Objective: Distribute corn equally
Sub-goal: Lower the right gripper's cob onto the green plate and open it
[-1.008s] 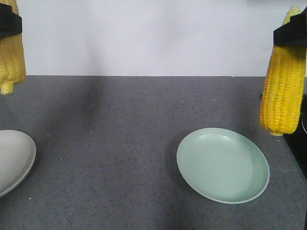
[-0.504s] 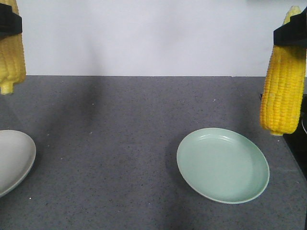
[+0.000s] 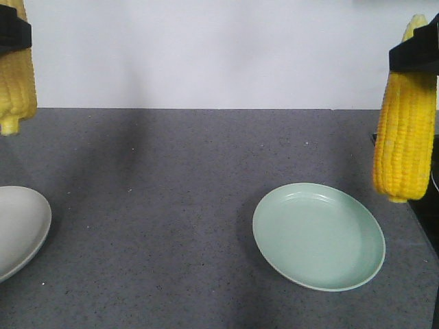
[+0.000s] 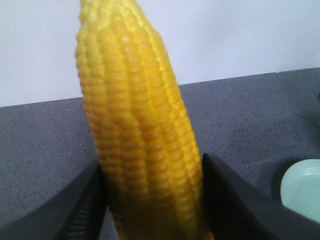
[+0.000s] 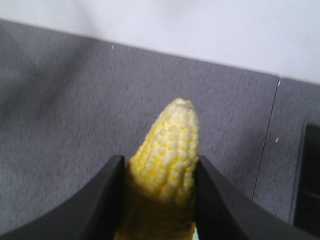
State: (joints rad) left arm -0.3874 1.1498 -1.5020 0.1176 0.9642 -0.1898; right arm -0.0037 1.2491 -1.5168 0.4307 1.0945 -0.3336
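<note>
The left gripper (image 3: 11, 33) pinches the left corn cob (image 3: 16, 86), which hangs upright above the bench (image 3: 171, 205), up behind a pale grey plate (image 3: 17, 229). The right gripper (image 3: 416, 55) clamps the right corn cob (image 3: 405, 137), which hangs near the green plate (image 3: 319, 236).

Soft, even room light, bright enough that the white wall (image 3: 219, 48) looks flat and washed. Broad faint shadows lie on the grey tabletop (image 3: 171, 226), darkest in a band towards the left, and a thin one hugs the left rim of the green plate (image 3: 319, 236). Up close at the wrists, the left cob (image 4: 135, 130) and right cob (image 5: 167, 155) look slightly blurred, dimming low down between the black fingers (image 4: 235, 205)
</note>
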